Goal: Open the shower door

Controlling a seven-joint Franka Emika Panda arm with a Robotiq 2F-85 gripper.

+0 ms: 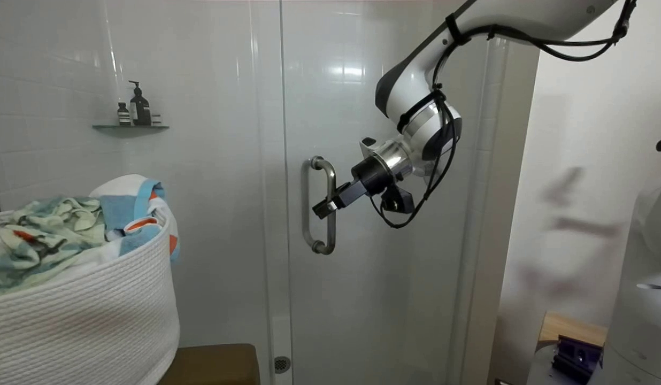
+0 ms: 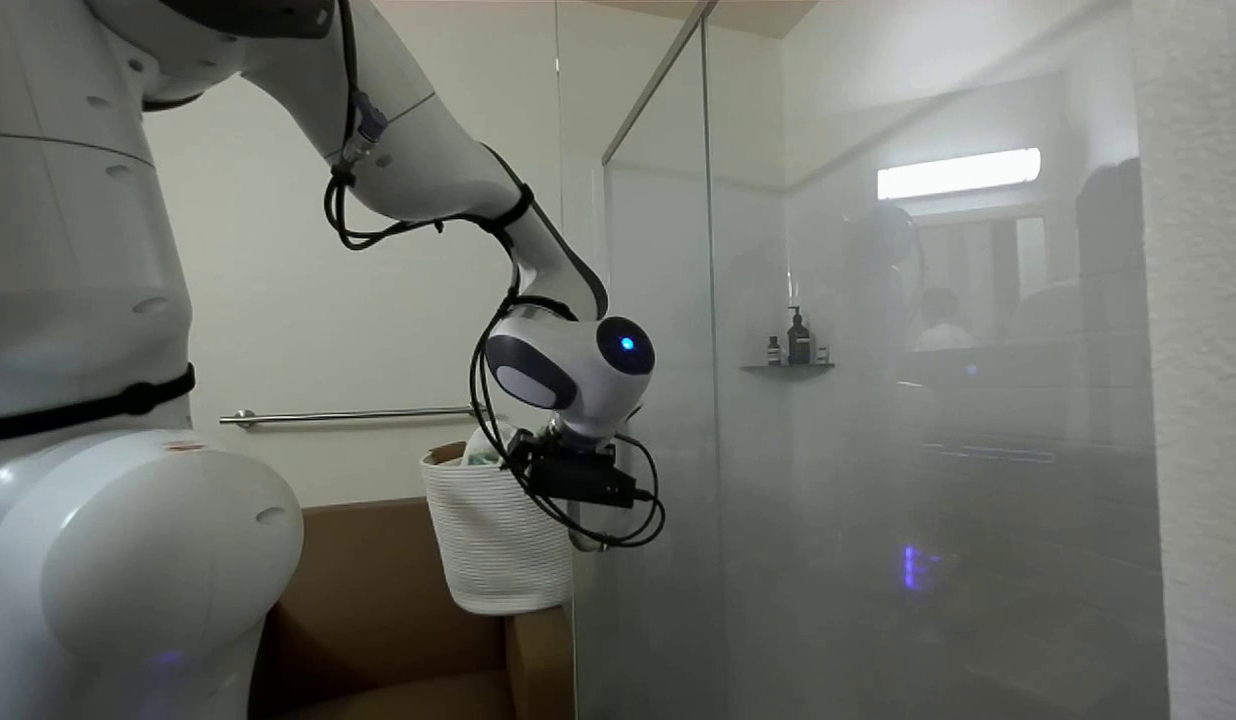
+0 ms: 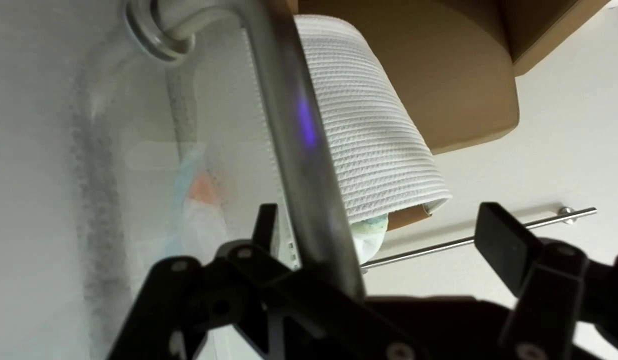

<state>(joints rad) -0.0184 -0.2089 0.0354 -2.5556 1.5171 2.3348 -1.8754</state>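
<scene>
The shower door is a tall clear glass panel, swung out of line with the fixed panel in an exterior view. It also shows in another exterior view and in the wrist view. Its silver bar handle stands at mid height. My gripper overlaps the handle's middle there. In the wrist view the gripper is open, its black fingers wide apart. The handle runs between them, nearer the left finger, with a gap to the right one. The gripper linkage hides the handle's lower part. Contact cannot be told.
The handleless fixed glass panel is left of the door. A white woven basket of towels stands on a brown chair, near the handle side. A towel bar is on the back wall. A corner shelf holds bottles.
</scene>
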